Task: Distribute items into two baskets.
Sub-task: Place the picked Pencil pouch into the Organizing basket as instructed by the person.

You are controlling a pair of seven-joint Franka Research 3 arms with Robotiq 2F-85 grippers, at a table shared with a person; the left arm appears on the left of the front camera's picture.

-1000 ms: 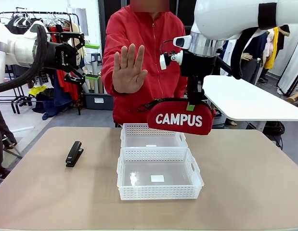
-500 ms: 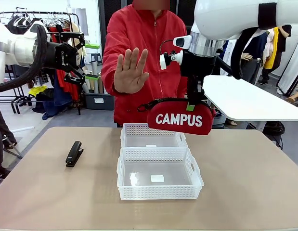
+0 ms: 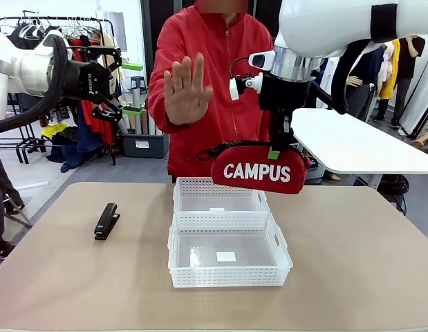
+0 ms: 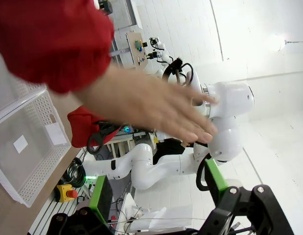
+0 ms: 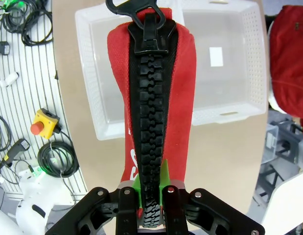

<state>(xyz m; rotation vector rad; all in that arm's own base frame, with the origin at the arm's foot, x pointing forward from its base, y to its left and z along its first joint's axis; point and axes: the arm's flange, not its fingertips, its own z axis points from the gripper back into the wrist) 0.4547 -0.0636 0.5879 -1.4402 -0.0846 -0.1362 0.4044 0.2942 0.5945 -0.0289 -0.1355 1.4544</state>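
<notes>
Raised a little higher than a second ago: the person's open hand (image 3: 186, 90), palm toward the robot; nothing else has shifted. Bench (image 3: 352, 263): tan top, carrying baskets and stapler. Larger basket (image 3: 227, 277): white lattice, nearer the robot, touching the smaller basket (image 3: 220, 185) behind it. Red pouch (image 3: 258, 169): "CAMPUS" lettering, hanging in the air above the right rear of the smaller basket, clear of it. Right pincer (image 3: 274, 149): clamped on the pouch's zip edge, pointing down. Left pincer (image 3: 131, 88): spread wide, holding nothing, raised at the left and aimed toward the person. Black stapler (image 3: 106, 220): lying on the bench, well left of the baskets.
</notes>
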